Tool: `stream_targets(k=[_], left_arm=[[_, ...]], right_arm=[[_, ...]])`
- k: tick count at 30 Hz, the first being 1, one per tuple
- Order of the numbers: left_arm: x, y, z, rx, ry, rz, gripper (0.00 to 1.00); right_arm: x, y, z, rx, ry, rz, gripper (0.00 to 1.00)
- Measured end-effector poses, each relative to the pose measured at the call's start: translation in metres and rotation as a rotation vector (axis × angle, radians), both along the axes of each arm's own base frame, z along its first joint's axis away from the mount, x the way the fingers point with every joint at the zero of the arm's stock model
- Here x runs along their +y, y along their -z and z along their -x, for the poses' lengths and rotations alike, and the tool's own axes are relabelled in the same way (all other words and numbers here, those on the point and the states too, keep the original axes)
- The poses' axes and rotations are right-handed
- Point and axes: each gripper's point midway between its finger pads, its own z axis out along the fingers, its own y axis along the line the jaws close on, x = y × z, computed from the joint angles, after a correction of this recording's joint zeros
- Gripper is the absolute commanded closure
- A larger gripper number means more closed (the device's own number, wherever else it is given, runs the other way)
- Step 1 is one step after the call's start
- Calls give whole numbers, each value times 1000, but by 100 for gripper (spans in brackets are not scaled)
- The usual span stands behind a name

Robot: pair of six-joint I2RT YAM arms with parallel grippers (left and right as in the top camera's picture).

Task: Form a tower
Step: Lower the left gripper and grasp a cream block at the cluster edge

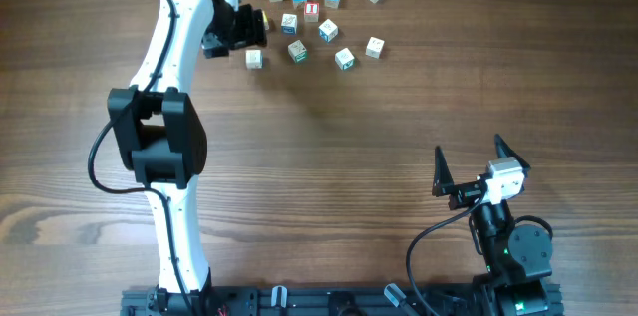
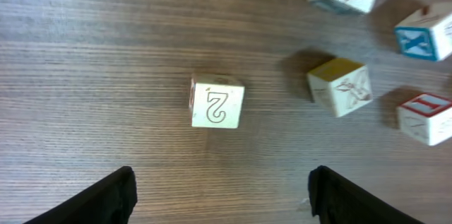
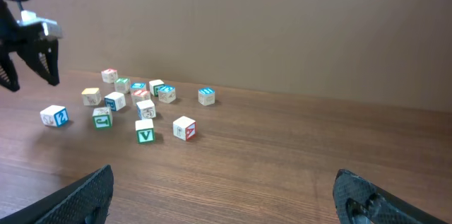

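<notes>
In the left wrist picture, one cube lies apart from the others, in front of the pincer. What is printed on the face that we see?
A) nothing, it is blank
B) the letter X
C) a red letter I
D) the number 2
D: the cube shows an outlined 2 on its pale face, ahead of the open left pincer.

The left arm (image 1: 164, 127) is stretching far forward from its base, elbow bent, its wrist tipping the left gripper (image 1: 239, 35) downward with the jaws standing well apart. The right arm (image 1: 508, 241) is sitting folded close to its base, the right gripper (image 1: 469, 149) pointing forward and slightly left, its jaws standing wide open
</notes>
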Motion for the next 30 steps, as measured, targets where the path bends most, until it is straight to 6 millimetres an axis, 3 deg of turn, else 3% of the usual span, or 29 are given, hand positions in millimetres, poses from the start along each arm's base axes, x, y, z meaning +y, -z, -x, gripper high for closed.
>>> stream_targets(k=[2, 3, 4, 5, 10, 21, 28, 30], left_arm=[[1, 12, 2, 9, -1, -3, 17], [0, 20, 3, 15, 0, -3, 23], [0, 27, 4, 18, 0, -4, 36], [0, 32, 3, 15, 1, -5, 38], [-5, 48, -3, -17, 7, -6, 40], [-15, 50, -15, -77, 21, 1, 47], [-15, 64, -23, -122, 20, -1, 48], [-15, 64, -23, -125, 20, -1, 56]], right_arm=[[0, 0, 0, 0, 0, 0, 1], [0, 0, 0, 0, 0, 0, 0], [0, 0, 0, 0, 0, 0, 0], [0, 0, 0, 0, 0, 0, 0], [0, 0, 0, 0, 0, 0, 1], [0, 0, 0, 0, 0, 0, 0], [0, 0, 0, 0, 0, 0, 0], [0, 0, 0, 0, 0, 0, 0]])
